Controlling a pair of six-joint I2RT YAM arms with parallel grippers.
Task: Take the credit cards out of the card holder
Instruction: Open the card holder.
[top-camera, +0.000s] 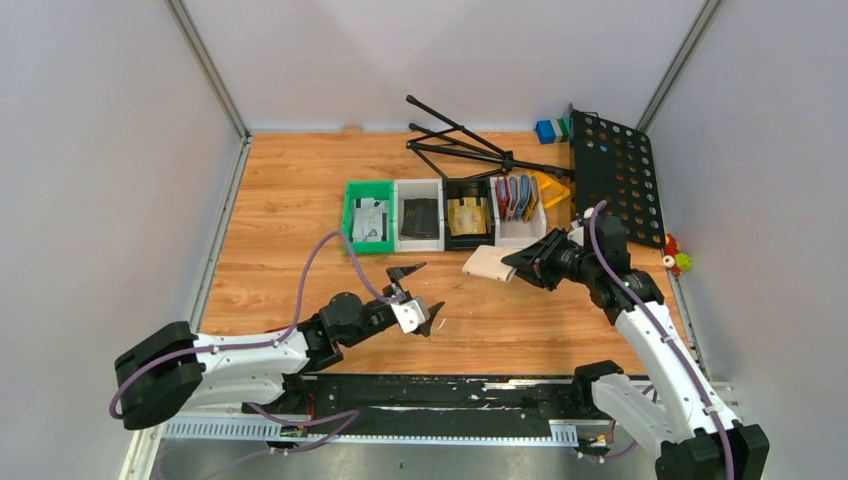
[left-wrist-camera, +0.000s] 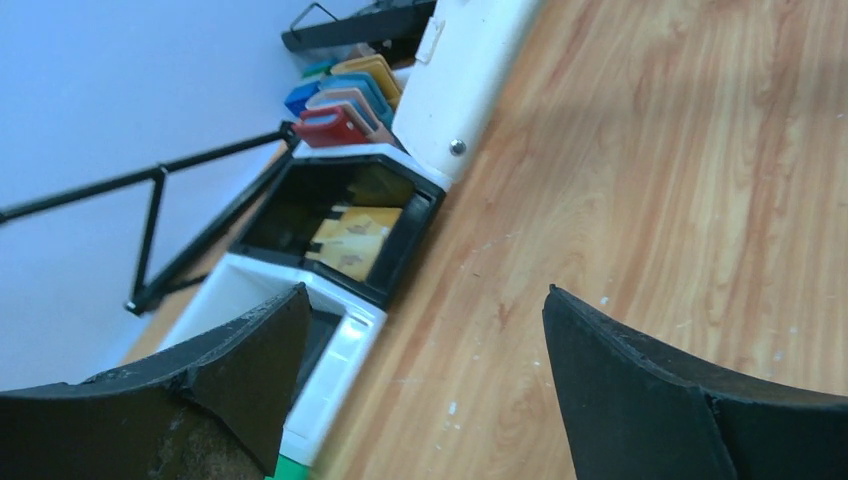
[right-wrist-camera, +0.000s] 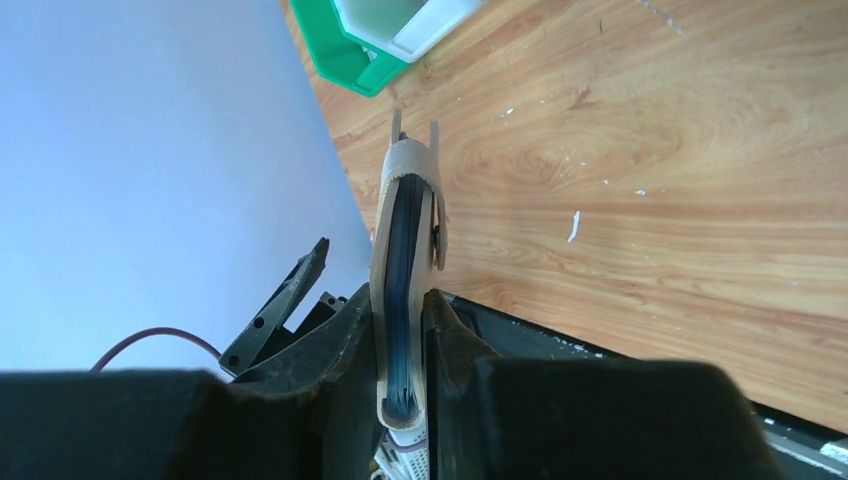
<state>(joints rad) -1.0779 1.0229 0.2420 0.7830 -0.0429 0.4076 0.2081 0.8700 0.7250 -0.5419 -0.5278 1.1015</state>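
Card holder (top-camera: 488, 263) sits clamped edge-on in the right tool (top-camera: 518, 262), well apart from the wide-open left tool (top-camera: 422, 296).

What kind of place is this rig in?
Likely a robot test cell: a wood-top table boxed in by plain white panels, left arm and right arm mounted at its near edge, and a row of sorting bins.
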